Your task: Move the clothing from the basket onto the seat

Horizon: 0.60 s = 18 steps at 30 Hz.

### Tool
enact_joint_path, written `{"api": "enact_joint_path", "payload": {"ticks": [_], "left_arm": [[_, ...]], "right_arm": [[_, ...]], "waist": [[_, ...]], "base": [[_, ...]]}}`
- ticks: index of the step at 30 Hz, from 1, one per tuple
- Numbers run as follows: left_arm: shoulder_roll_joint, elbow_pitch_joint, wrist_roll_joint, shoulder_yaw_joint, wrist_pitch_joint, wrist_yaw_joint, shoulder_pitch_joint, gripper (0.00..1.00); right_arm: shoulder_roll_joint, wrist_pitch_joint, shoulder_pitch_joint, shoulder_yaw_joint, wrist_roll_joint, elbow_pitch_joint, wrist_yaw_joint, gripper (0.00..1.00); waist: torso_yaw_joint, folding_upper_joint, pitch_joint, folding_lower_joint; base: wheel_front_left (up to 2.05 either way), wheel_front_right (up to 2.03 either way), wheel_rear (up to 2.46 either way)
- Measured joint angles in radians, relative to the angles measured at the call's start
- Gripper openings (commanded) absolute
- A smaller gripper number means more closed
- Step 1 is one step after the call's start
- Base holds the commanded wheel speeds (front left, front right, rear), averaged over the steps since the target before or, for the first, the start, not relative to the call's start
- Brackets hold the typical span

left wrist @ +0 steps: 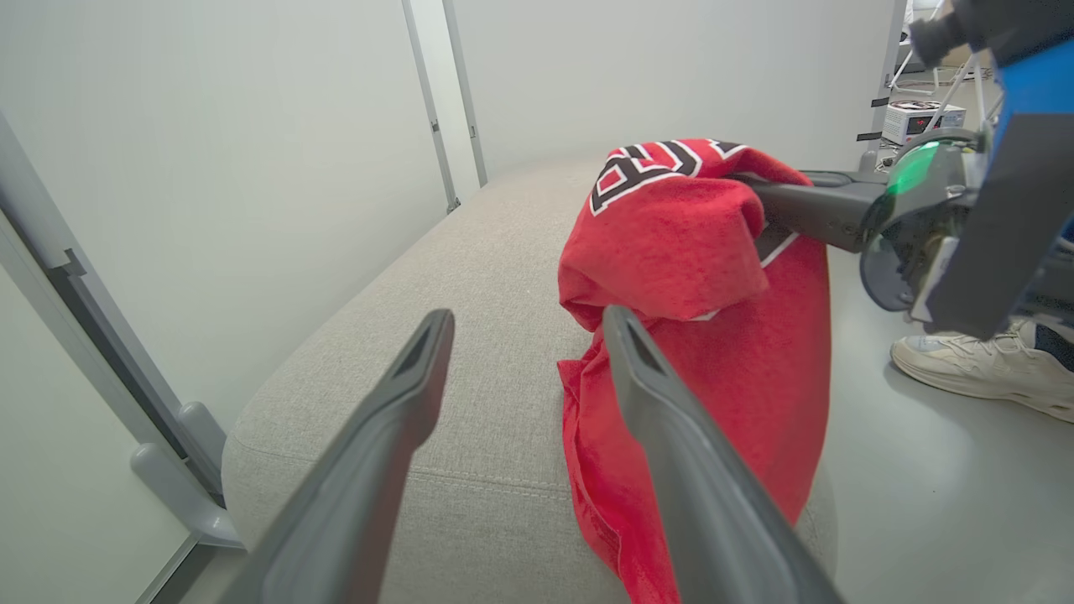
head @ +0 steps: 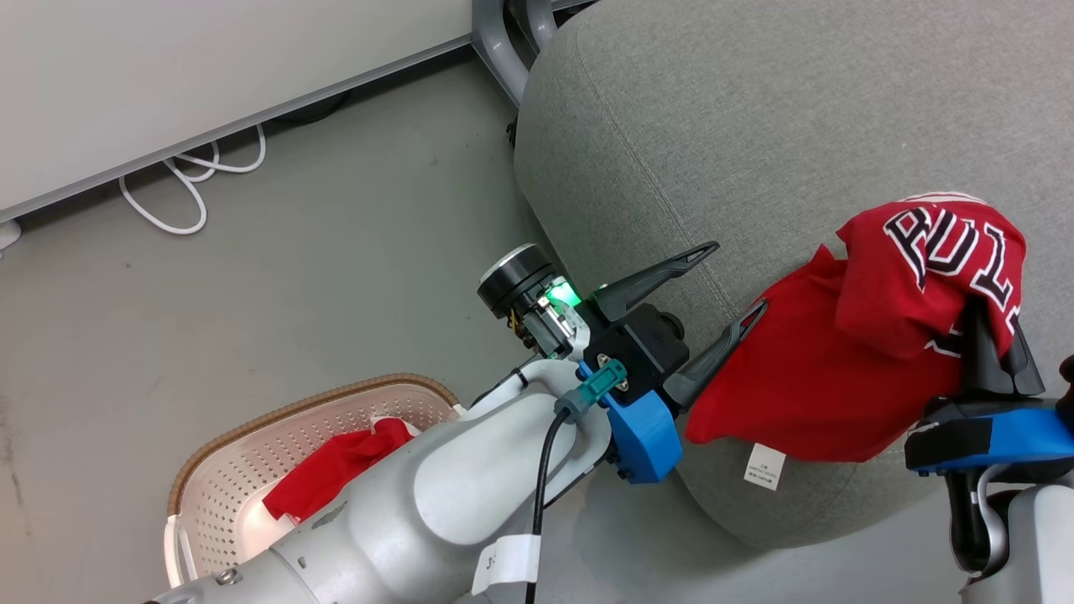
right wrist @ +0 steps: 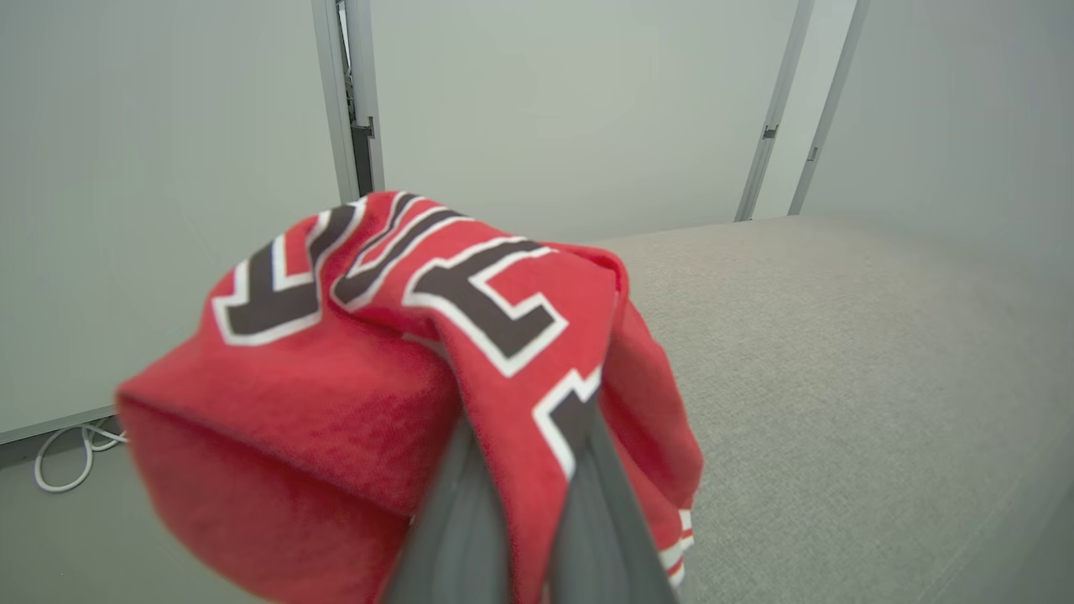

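The BULLS jersey [head: 839,369] hangs bunched over the front edge of the grey seat [head: 755,126], held up by my right gripper [head: 994,335], which is shut on its cloth. In the right wrist view the right gripper [right wrist: 524,470] has the lettered fold [right wrist: 470,302] pinched between its fingers, above the seat [right wrist: 839,335]. My left gripper [head: 740,277] is open, one finger beside the jersey's left edge; in its wrist view the left gripper [left wrist: 527,323] holds nothing, the jersey [left wrist: 696,252] just right of it. The plain red garment [head: 336,470] lies in the basket [head: 319,403], partly behind my left forearm.
A grey metal leg [head: 499,50] stands by the seat's far left corner. A white cable [head: 185,184] loops on the floor under a pale panel. A person's shoe [left wrist: 982,369] rests on the floor beyond the seat's right end.
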Motion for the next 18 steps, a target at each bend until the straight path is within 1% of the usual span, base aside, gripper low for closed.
{"api": "enact_joint_path", "payload": {"ticks": [12, 18], "left_arm": [[0.001, -0.024, 0.02, 0.022, 0.0, 0.009, 0.009, 1.0], [0.007, -0.046, 0.039, 0.035, 0.0, 0.016, 0.008, 1.0]], "right_arm": [[0.003, 0.0, 0.011, 0.006, 0.009, -0.004, 0.0, 0.0], [0.0, 0.0, -0.049, 0.016, 0.001, -0.016, 0.0, 0.0]], "waist": [[0.005, 0.0, 0.0, 0.0], [0.013, 0.0, 0.028, 0.0]], "base": [[0.0, 0.0, 0.0], [0.0, 0.0, 0.0]]}}
